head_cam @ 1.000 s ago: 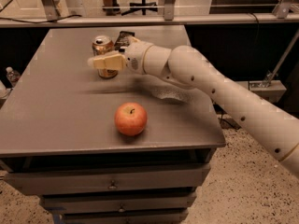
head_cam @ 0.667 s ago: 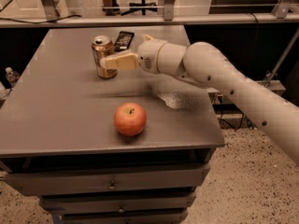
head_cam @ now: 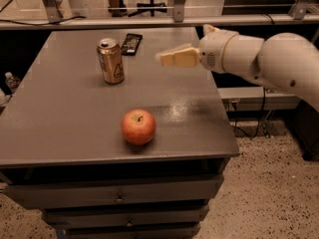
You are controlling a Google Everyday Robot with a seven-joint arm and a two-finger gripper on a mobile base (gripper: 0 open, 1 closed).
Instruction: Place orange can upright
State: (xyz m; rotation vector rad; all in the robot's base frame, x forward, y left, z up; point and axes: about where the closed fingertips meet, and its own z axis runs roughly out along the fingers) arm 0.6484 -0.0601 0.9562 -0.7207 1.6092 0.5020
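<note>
The orange can (head_cam: 110, 61) stands upright on the grey bench (head_cam: 60, 118), at about 11 o'clock on the benchtop, silver top up; its copper side carries a small dark triangular mark facing the camera, and nothing within that mark can be read; no other lettering on it is legible. A flat black packet (head_cam: 131, 43) lies just behind the can at its 1 o'clock, near the far edge of the bench, close to the can but apart from it; its markings cannot be made out. A red-orange apple (head_cam: 138, 127) sits stem up at about 6 o'clock on the bench, well apart from the can.

A moment ago the hand was right against the can; now the hand (head_cam: 164, 59) has drawn back to the right and hangs above the bench's right side at about 2 o'clock, on the end of the white arm (head_cam: 269, 59) that reaches in from 3 o'clock; the can and the apple stand where they stood.

The can lies at 9 o'clock from the hand, at about the same height in the view, well apart from it with bare benchtop between; the hand's tip points toward the can; the hand is spread wide.
</note>
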